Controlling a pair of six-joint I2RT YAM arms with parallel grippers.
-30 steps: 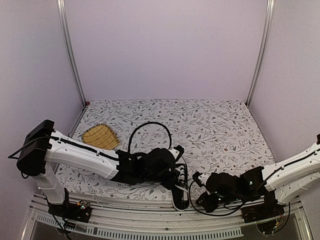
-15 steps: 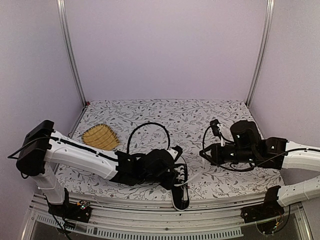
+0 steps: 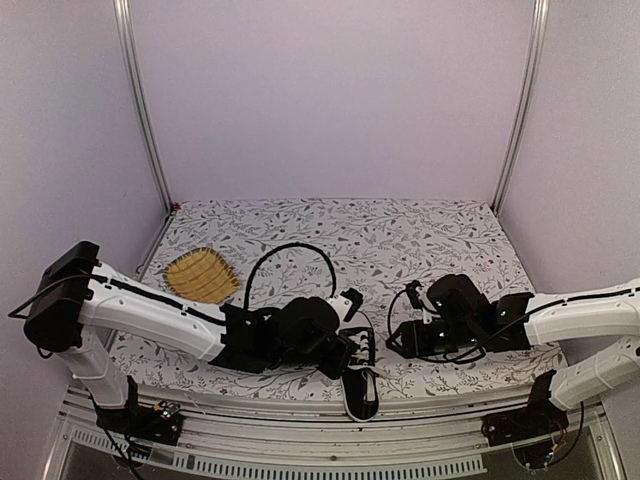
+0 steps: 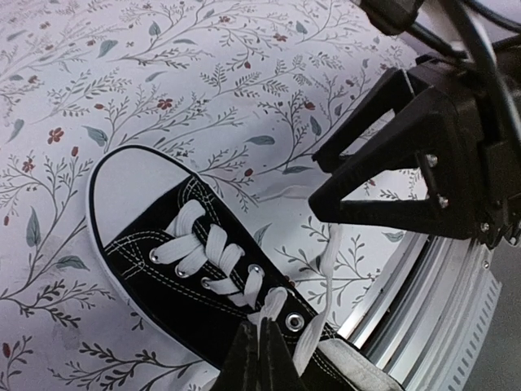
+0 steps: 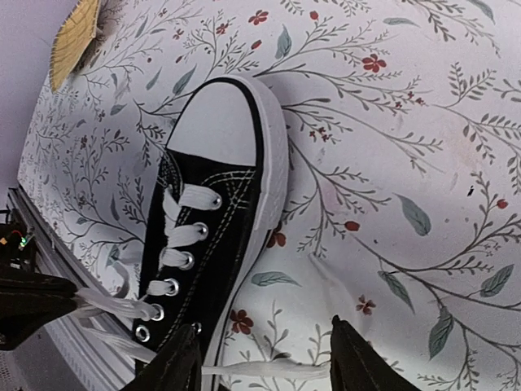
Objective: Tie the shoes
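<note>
Plain lilac walls, 2 metal corner posts, floral tablecloth (leaf-and-berry print).

Top view: high behind the near edge, facing down and forward over the whole counter. Wrist views: close and low, aimed from either side at the sneaker by that edge. Shared across all three: that sneaker.

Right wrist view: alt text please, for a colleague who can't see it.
A black sneaker lies on floral cloth, toe cap pointing away, laces untied. One loose lace crosses the gap of the open right gripper; a yellow mat sits top left.
</note>
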